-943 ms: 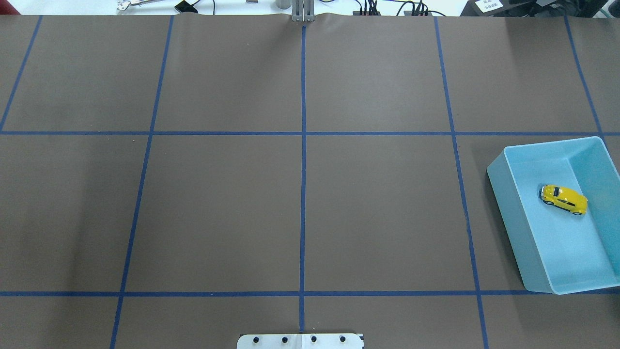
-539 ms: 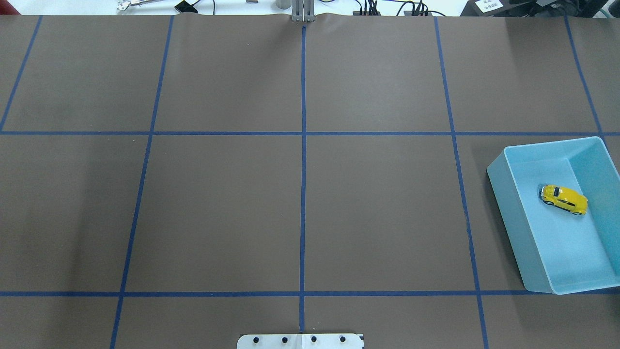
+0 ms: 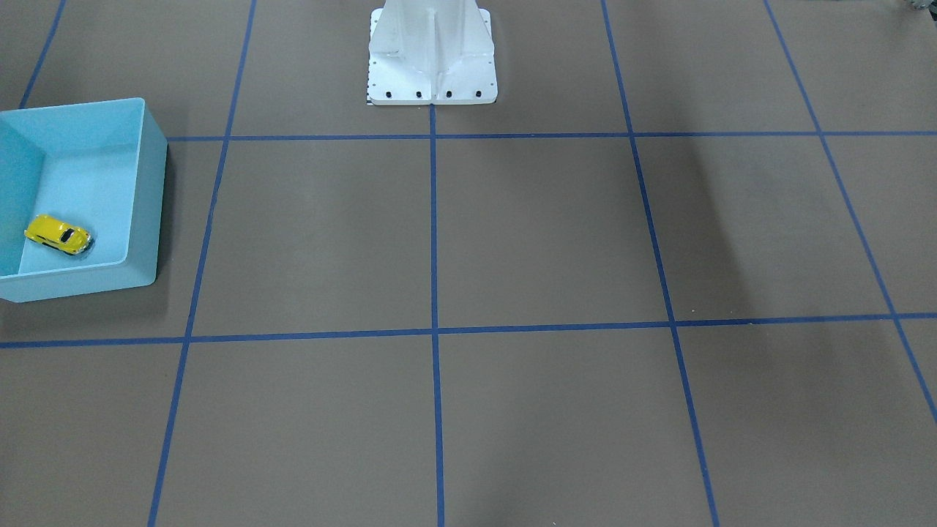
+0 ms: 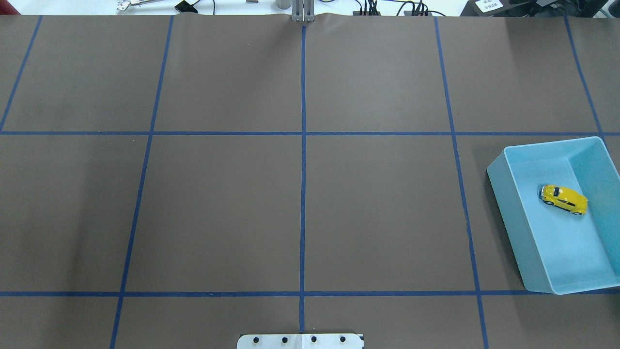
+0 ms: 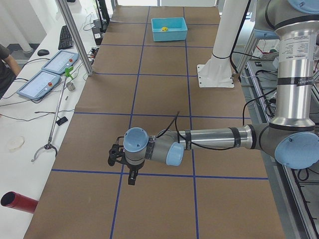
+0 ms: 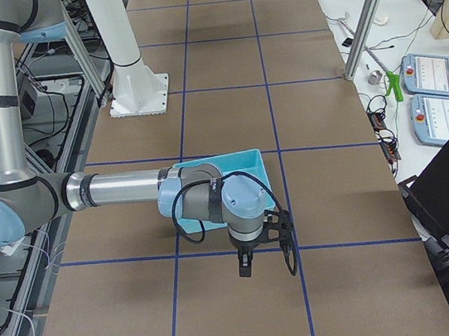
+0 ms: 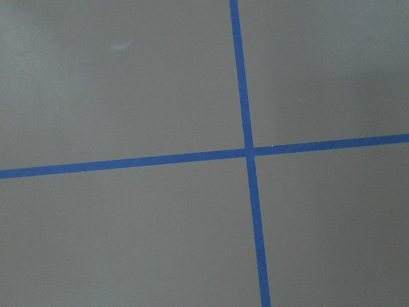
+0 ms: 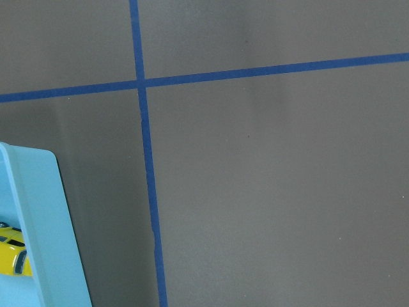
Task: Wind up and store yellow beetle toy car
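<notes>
- The yellow beetle toy car [image 4: 564, 199] sits on its wheels inside the light blue bin [image 4: 514, 218], at the right edge of the overhead view.
- The left pincer [image 5: 132, 178] and the right pincer [image 6: 268, 267] hang over the desk [image 4: 218, 218]; spread or pressed together, I cannot tell.

No writing or number is clear enough to read.

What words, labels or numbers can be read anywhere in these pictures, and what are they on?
No text can be read.
White label, top right of the overhead view: print too small to read.
Control tablets, exterior right view: too blurred to read.
Yellow beetle toy car and light blue bin: no writing shows.
</notes>
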